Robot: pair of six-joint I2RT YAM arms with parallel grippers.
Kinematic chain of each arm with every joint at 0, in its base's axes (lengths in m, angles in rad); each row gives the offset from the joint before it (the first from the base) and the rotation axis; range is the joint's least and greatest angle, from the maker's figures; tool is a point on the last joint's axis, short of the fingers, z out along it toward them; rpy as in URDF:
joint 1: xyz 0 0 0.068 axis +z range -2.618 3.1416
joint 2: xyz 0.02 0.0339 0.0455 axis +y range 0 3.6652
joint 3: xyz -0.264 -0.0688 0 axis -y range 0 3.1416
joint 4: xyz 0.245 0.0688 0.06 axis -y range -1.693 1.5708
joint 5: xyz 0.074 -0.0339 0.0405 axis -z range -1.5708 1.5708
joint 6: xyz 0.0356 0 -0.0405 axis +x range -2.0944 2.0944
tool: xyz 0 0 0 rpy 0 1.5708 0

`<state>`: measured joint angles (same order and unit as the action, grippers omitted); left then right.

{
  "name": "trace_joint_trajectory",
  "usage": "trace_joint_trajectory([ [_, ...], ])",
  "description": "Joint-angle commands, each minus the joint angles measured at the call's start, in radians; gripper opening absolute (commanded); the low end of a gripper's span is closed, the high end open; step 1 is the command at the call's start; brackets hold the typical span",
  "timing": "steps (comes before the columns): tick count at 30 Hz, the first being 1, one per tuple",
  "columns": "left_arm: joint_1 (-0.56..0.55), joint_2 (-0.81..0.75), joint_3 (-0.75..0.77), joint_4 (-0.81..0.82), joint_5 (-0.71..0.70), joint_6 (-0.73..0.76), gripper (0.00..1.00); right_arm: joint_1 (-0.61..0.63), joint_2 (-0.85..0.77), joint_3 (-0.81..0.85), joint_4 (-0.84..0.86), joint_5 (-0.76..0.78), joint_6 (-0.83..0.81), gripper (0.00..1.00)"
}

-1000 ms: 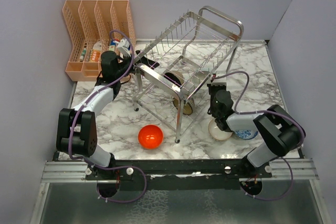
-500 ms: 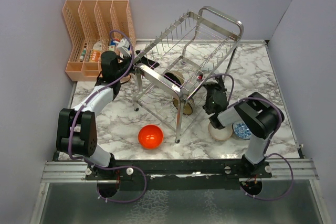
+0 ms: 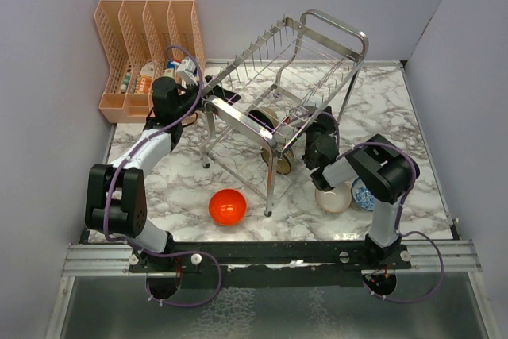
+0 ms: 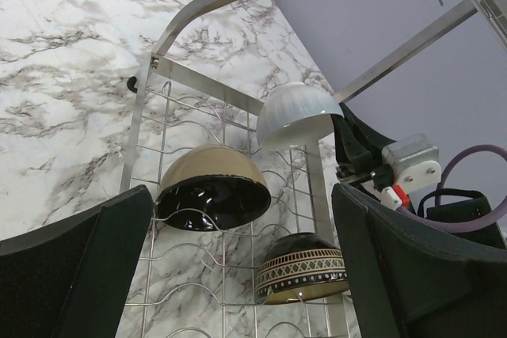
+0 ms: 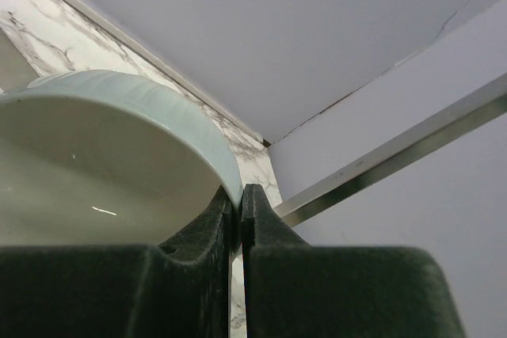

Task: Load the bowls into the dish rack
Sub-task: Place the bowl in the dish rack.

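The steel dish rack (image 3: 286,77) stands mid-table. On its lower tier rest a dark brown bowl (image 4: 212,187) and a dark patterned bowl (image 4: 305,268). My right gripper (image 5: 240,195) is shut on the rim of the plain white bowl (image 5: 111,156) and holds that bowl (image 4: 297,116) at the rack's right end, by the lower tier. My left gripper (image 4: 242,275) is open at the rack's left end, with nothing between its fingers (image 4: 71,275). On the table lie the red-orange bowl (image 3: 227,206), the beige bowl (image 3: 333,198) and the blue-patterned bowl (image 3: 363,194).
A peach slotted organiser (image 3: 147,37) with small items stands at the back left, against the wall. Grey walls close in the left, back and right sides. The rack's legs (image 3: 270,188) stand between the red bowl and the two bowls at the right.
My right arm has turned and shifted a little beside the rack, carrying the white bowl. The left arm has not moved.
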<state>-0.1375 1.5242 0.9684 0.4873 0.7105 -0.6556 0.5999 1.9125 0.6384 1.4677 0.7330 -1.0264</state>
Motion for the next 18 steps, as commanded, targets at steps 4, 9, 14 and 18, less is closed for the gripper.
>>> trace_joint_trajectory([
  [4,0.006,0.015,-0.003,0.057,0.028,-0.006,0.99,-0.001,0.03,-0.033,0.313,-0.023,-0.09,0.01],
  [9,0.006,0.017,-0.003,0.065,0.03,-0.008,0.99,0.01,-0.008,-0.069,0.31,-0.017,-0.067,0.01],
  [14,0.007,0.021,-0.007,0.079,0.03,-0.011,0.99,0.047,-0.024,-0.091,0.296,-0.001,-0.079,0.01],
  [18,0.008,0.016,-0.023,0.1,0.032,-0.019,0.99,0.092,0.001,-0.098,0.31,0.024,-0.114,0.02],
])
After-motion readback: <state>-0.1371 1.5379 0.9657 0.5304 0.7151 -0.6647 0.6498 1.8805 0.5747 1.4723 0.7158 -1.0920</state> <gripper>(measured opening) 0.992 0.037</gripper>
